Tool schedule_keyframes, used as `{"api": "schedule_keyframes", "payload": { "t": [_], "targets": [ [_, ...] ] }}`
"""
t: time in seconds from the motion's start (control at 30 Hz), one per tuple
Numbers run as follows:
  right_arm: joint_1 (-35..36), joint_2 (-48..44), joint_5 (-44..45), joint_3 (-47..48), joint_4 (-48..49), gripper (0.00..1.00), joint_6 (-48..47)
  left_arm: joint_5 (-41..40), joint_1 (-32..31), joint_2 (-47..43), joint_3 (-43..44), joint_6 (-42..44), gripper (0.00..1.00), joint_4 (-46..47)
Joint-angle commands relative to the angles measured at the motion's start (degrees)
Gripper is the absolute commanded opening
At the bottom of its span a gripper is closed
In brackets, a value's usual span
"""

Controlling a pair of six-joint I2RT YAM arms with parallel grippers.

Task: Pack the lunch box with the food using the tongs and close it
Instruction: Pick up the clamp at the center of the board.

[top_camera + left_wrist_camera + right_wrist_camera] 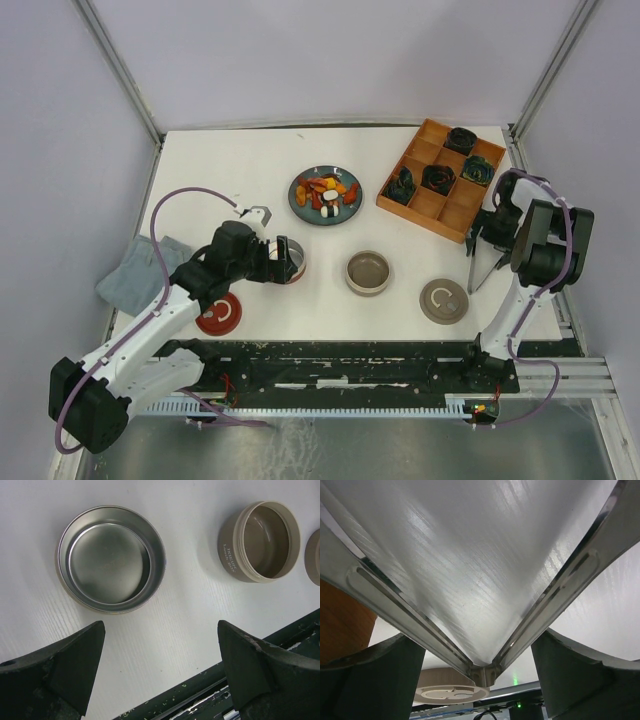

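Steel tongs (pixel 390 605) sit as a V inside the wide jaws of the right hand (pixel 477 635) at the right of the worktop (pixel 250 165), though I cannot tell whether they are clamped, and the left hand (pixel 161 630) gapes empty, so pick-up seems to be the step, and next comes a firm squeeze, then the food (pixel 325 193).

The silver tongs (pixel 390 602) are being held between the right gripper's (pixel 477 635) fingers, with the V joint back toward the wrist and the arms spreading forward. The round steel lunch box (pixel 111 559) is standing open and empty just ahead of the left gripper (pixel 160 630). The food (pixel 325 195) is lying in a small orange, red and white heap well beyond both grippers.
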Motion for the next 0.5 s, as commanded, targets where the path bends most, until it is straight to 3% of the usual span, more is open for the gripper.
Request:
{"api": "schedule_keyframes", "payload": {
  "t": [0.0, 0.17, 0.47],
  "targets": [
    [0.2, 0.3, 2.4, -1.8, 4.9, 0.92, 0.8, -0.8, 0.0, -0.4, 0.4, 2.3, 0.99, 0.8],
    [0.1, -0.9, 0.9, -5.0, 5.5, 0.99, 1.5, -1.4, 0.0, -0.4, 0.5, 2.4, 0.99, 0.3],
    [0.1, -4.2, 3.0, -11.3, 10.4, 0.97, 2.3, -0.9, -0.1, 0.1, 0.5, 2.4, 0.99, 0.8]
  ]
}}
